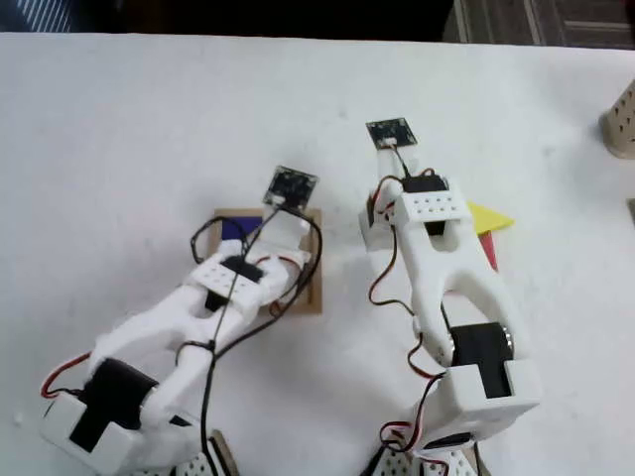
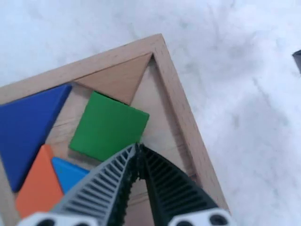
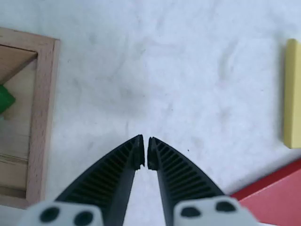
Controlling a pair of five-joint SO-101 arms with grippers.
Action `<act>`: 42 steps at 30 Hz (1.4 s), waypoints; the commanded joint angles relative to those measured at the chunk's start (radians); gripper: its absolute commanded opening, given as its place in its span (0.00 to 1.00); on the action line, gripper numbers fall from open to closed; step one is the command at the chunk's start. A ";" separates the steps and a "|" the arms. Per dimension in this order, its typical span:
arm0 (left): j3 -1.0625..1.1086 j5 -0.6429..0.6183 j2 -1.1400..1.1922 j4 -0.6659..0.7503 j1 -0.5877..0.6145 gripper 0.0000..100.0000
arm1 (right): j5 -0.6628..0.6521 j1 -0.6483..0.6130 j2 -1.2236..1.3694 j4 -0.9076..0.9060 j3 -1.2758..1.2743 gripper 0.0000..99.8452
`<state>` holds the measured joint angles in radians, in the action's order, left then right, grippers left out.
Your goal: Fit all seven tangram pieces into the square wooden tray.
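The square wooden tray holds a green square, a large blue triangle, an orange triangle, a small light-blue piece and a bare-wood triangle. My left gripper is shut, its tips at the green square's near edge inside the tray. In the high view the left arm covers most of the tray. My right gripper is shut over bare table between the tray and two loose pieces, a yellow one and a red one.
The yellow piece and the red piece lie just right of the right arm. A beige block with holes stands at the table's right edge. White tabletop stretches wide beyond the tray.
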<state>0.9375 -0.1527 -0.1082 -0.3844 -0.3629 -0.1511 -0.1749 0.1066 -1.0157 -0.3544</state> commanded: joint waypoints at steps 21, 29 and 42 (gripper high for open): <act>0.118 0.141 -0.360 -0.296 0.070 0.02 | -0.002 0.008 -0.007 -0.005 0.052 0.02; 0.196 0.133 -0.358 -0.265 0.070 0.02 | -0.002 0.002 -0.004 -0.004 0.052 0.02; 0.021 0.132 -0.088 -0.196 0.154 0.02 | 0.005 0.002 -0.002 -0.001 0.048 0.02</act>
<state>1.0265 -0.0253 -0.2263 -0.6068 -0.2371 -0.1511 -0.1749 0.1128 -1.0157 -0.3544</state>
